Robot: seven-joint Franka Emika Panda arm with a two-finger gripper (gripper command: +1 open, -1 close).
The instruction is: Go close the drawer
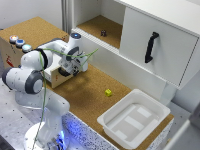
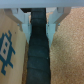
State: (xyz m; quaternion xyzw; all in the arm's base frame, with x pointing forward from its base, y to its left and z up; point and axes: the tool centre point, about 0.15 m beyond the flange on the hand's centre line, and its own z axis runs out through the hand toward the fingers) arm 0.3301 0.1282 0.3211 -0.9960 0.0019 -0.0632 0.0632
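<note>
Drawer of pale plywood [image 1: 56, 76], plain-fronted, juts out from the low wooden box with coloured round buttons [image 1: 10, 50], and the end effector [image 1: 75, 67] hangs right at its front; whether the jaws stand wide or narrow I cannot tell. The wrist view shows a dark strip between two pale fingers [image 2: 24, 19]. Pushing off-centre could skew and jam the drawer, or shove the box along the cork-topped desk [image 1: 90, 95].

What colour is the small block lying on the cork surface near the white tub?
Yellow-green block, clearest in the exterior view, beside the white tub.
</note>
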